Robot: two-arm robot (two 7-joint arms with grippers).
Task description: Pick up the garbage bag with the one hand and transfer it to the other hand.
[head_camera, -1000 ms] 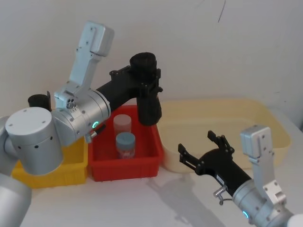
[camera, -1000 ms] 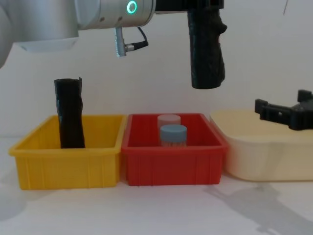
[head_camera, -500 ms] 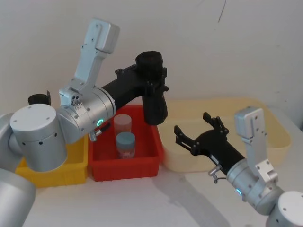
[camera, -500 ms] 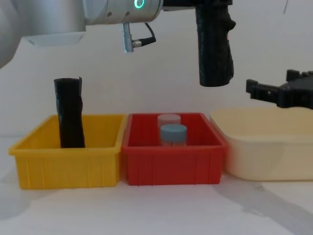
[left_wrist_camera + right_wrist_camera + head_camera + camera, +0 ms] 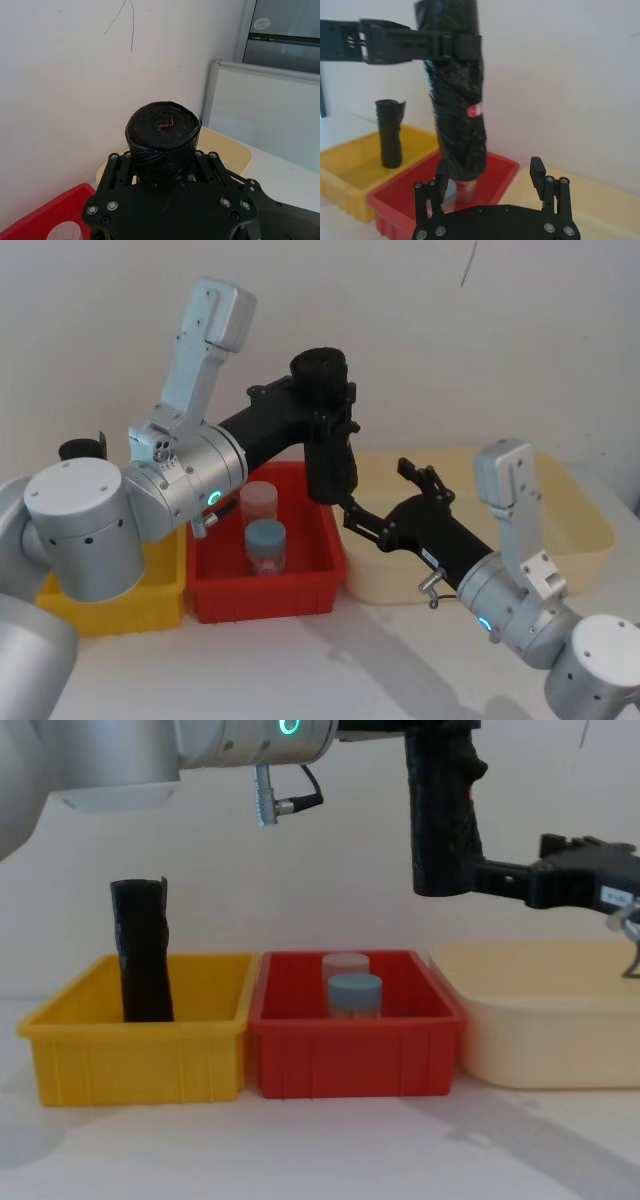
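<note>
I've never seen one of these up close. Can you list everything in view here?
bag rolls: 2, black, raised bag roll in the air, other bag roll standing in the yellow bin
bins: 2, yellow bin and red bin, side by side
tub: 1, cream, right of the red bin
jars: 2, blue-capped jar and pale-capped jar, in the red bin
table: 1, white, under everything
left tool: 1, black, shut on the raised bag roll
right tool: 1, black, open at that roll's lower end

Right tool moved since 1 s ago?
Yes. Against the cream tub in chest view, the right tool went left and up, toward the garbage bag held by the left tool.
</note>
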